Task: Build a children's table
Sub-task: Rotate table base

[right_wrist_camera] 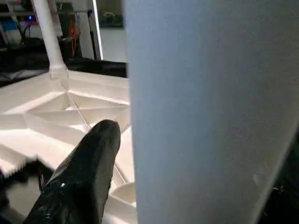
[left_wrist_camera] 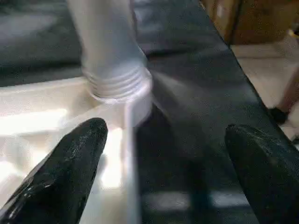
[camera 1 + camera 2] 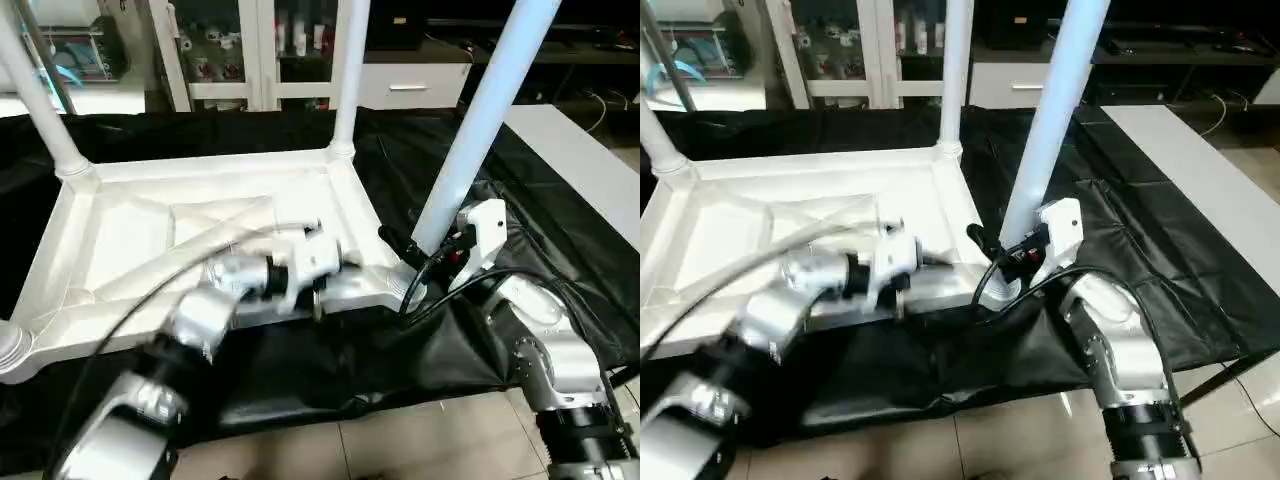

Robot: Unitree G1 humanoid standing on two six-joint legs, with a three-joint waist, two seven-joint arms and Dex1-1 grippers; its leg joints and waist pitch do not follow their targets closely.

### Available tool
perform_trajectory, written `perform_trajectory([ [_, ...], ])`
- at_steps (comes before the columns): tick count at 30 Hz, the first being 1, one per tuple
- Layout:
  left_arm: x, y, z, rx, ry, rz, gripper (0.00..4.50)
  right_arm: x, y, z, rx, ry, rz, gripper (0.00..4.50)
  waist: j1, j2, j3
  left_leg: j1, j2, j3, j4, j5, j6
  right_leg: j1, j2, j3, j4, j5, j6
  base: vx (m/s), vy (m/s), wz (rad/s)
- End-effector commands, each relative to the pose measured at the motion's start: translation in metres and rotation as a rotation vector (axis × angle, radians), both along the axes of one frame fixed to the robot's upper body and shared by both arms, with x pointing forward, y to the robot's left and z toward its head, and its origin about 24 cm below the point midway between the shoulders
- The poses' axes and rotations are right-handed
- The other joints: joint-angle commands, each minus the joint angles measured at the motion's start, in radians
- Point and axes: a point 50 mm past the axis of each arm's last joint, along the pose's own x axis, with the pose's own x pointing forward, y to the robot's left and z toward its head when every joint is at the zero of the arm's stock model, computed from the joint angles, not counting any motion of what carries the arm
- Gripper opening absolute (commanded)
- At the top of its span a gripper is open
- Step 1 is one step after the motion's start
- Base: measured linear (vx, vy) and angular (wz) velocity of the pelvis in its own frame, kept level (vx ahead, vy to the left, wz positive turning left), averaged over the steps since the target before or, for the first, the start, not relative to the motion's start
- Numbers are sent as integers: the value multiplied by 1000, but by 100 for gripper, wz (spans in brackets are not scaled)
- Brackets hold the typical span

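The white tabletop (image 3: 190,240) lies ribs-up on the black-draped worktop (image 3: 560,230), with 3 legs standing in corner sockets. The near-right leg (image 3: 480,120) is held by the right pincer (image 3: 405,262), its forearm reaching in low. The left wrist view shows a leg's threaded base (image 2: 117,84) seated, beyond the wide-open left pincer (image 2: 163,154).

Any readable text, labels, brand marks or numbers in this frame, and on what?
None can be read. The upturned tabletop, its legs and the black cloth bear no print. Items on the background shelves are too small and blurred to tell.
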Motion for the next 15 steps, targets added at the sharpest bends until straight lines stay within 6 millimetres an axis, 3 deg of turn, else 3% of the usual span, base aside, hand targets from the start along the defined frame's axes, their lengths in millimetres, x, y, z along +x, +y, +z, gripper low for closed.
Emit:
perform_trajectory([
  [1, 1, 1, 6, 38, -35, -7, 448, 3, 12, 6, 16, -19, 17, 313, 1, 11, -66, 8, 28, -17, -80, -257, 13, 48, -45, 40, -72, -288, -195, 0, 0, 0],
  [4, 13, 22, 11, 100, -132, 108, 448, 10, 42, 8, 64, -16, 64, 313, -10, 11, -65, 3, 26, -22, -83, -268, 1, 51, -45, 38, -70, -304, -183, 0, 0, 0],
  [5, 16, 28, 12, 110, -142, 144, 448, 12, 50, 8, 70, -12, 83, 313, -17, 3, -65, 3, 27, -22, -83, -279, -1, 49, -45, 37, -72, -313, -183, 0, 0, 0],
  [6, 19, 35, 13, 124, -154, 180, 448, 14, 59, 7, 73, -7, 107, 313, -18, 8, -66, 5, 26, -24, -82, -282, -5, 49, -47, 37, -68, -315, -187, 0, 0, 0],
  [8, 23, 46, 17, 151, -184, 224, 448, 17, 76, 6, 74, 5, 163, 313, -29, 1, -65, -4, 24, -26, -84, -275, -6, 55, -46, 36, -68, -328, -181, 0, 0, 0],
  [9, 23, 47, 17, 152, -186, 226, 448, 17, 77, 6, 74, 6, 167, 313, -29, 6, -64, -3, 26, -27, -84, -280, -7, 51, -49, 36, -68, -341, -180, 0, 0, 0],
  [10, 23, 55, 20, 157, -178, 254, 448, 21, 88, 3, 64, 16, 192, 313, -32, 1, -64, 0, 26, -27, -82, -277, -8, 48, -51, 38, -68, -348, -182, 0, 0, 0],
  [13, 21, 58, 19, 173, -173, 250, 448, 25, 93, 3, 71, 32, 197, 313, -31, 4, -65, 8, 28, -23, -81, -245, -8, 43, -49, 42, -63, -289, -206, 0, 0, 0],
  [15, 17, 61, 17, 189, -156, 226, 448, 27, 97, 3, 80, 41, 209, 313, -27, 6, -67, 8, 28, -19, -80, -207, 0, 46, -46, 42, -53, -204, -229, 0, 0, 0],
])
